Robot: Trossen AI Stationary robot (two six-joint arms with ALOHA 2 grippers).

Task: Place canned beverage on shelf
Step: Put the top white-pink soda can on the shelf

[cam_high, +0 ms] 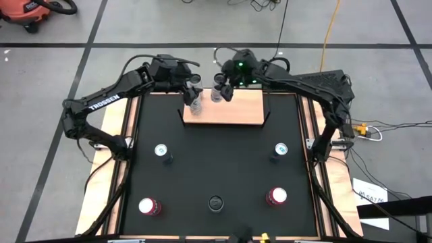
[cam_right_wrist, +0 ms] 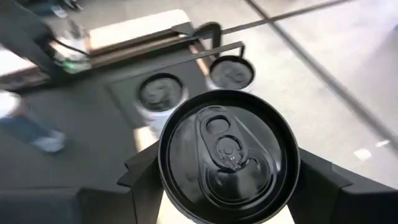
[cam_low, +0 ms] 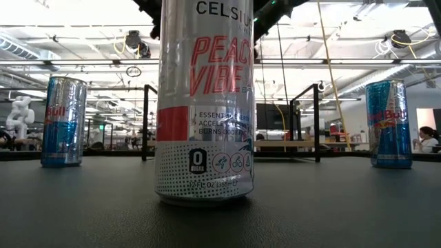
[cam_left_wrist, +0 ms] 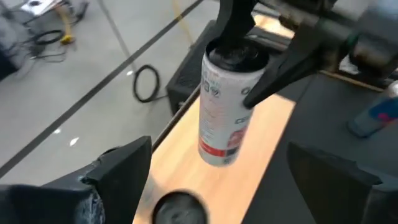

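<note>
The shelf (cam_high: 233,111), a light-wood board with black end rails, lies at the table's far middle. My right gripper (cam_high: 220,89) is shut on a white-and-red can (cam_left_wrist: 227,106) with a black top (cam_right_wrist: 227,155), over the board's far left part. My left gripper (cam_high: 194,93) is open just left of it, near the shelf's left rail. Its fingers (cam_left_wrist: 118,177) stand wide on either side of another can's dark top (cam_left_wrist: 177,208) without touching it. That can (cam_high: 196,106) stands on the board. My right gripper pinches the can's upper wall just under the rim (cam_left_wrist: 252,68) between its two fingers (cam_left_wrist: 273,74), one on each side. The fingers come from above, slanting down. The can is slightly tilted, its bottom (cam_left_wrist: 217,158) at the board; whether it rests there, I cannot tell.
Several more cans stand on the black tabletop: two blue ones (cam_high: 160,150) (cam_high: 281,149) at mid-table, two red ones (cam_high: 148,206) (cam_high: 276,196) with pale tops nearer the front, and a black-topped one (cam_high: 216,202) at the front middle. The right half of the board (cam_high: 246,111) is bare.
</note>
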